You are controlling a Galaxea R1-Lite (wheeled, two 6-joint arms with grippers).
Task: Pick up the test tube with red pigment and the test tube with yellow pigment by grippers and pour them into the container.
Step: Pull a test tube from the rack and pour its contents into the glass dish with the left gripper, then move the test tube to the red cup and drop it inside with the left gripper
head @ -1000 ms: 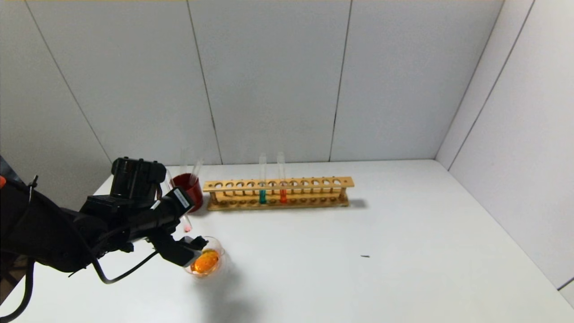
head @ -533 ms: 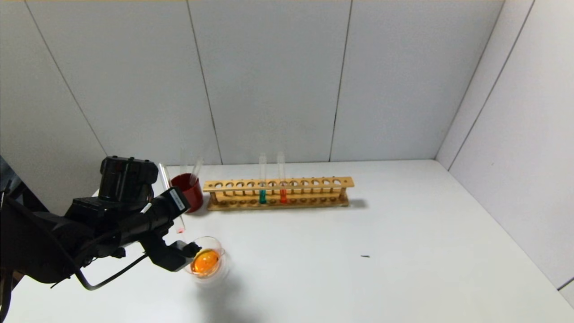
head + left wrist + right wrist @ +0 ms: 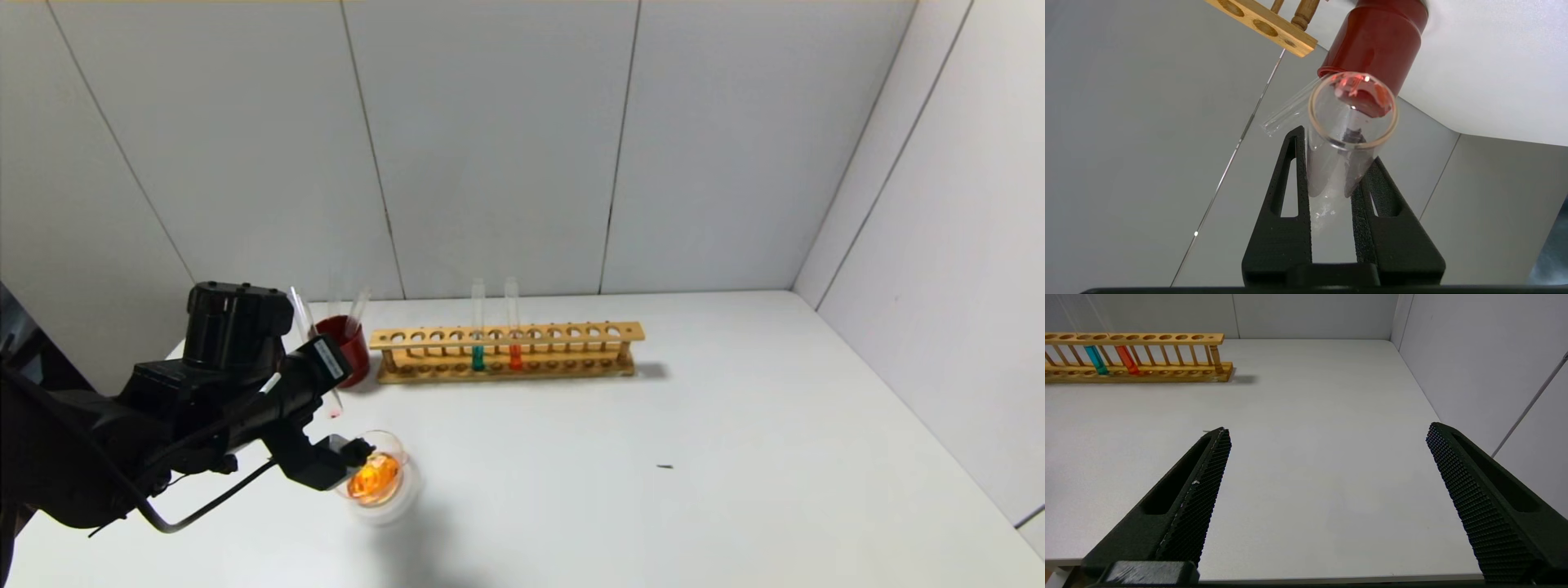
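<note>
My left gripper (image 3: 320, 377) is shut on the test tube with red pigment (image 3: 333, 404), a clear tube held nearly upright just left of and above the container (image 3: 390, 500). Only a red trace (image 3: 1367, 87) shows at the tube's bottom. In the left wrist view the gripper (image 3: 1335, 157) clamps the tube (image 3: 1331, 163) below its open mouth. The container, a shallow clear dish, holds orange liquid (image 3: 374, 476). No test tube with yellow pigment is in view. My right gripper (image 3: 1329, 430) hangs open and empty over the table's front right.
A dark red cup (image 3: 351, 349) with empty clear tubes stands behind the left gripper. To its right a wooden rack (image 3: 506, 336) holds a teal-liquid tube (image 3: 478, 357) and an orange-red tube (image 3: 515, 356). Walls close the back and right sides.
My left arm has drawn slightly left and back with the tube still clamped, and the tube stands a little straighter. The orange liquid in the dish has shifted shape.
</note>
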